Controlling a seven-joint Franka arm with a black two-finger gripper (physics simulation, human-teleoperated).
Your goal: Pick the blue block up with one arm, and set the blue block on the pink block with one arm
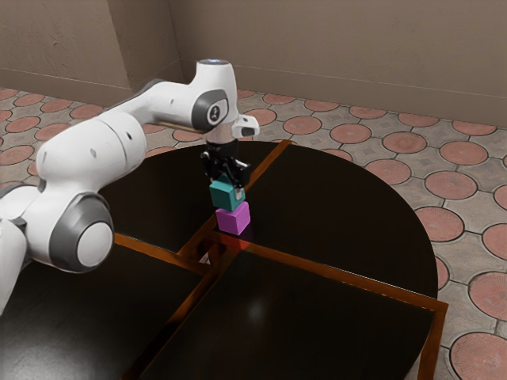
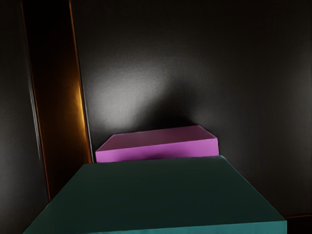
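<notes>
Teal in this light, the blue block sits directly over the pink block near the middle of the dark desk. The black jaws pinch its upper part, their tips hard to separate from the dark surface behind. Whether the two blocks touch I cannot tell; in the wrist view the blue block is cut off at the edge and hides most of the pink one.
</notes>
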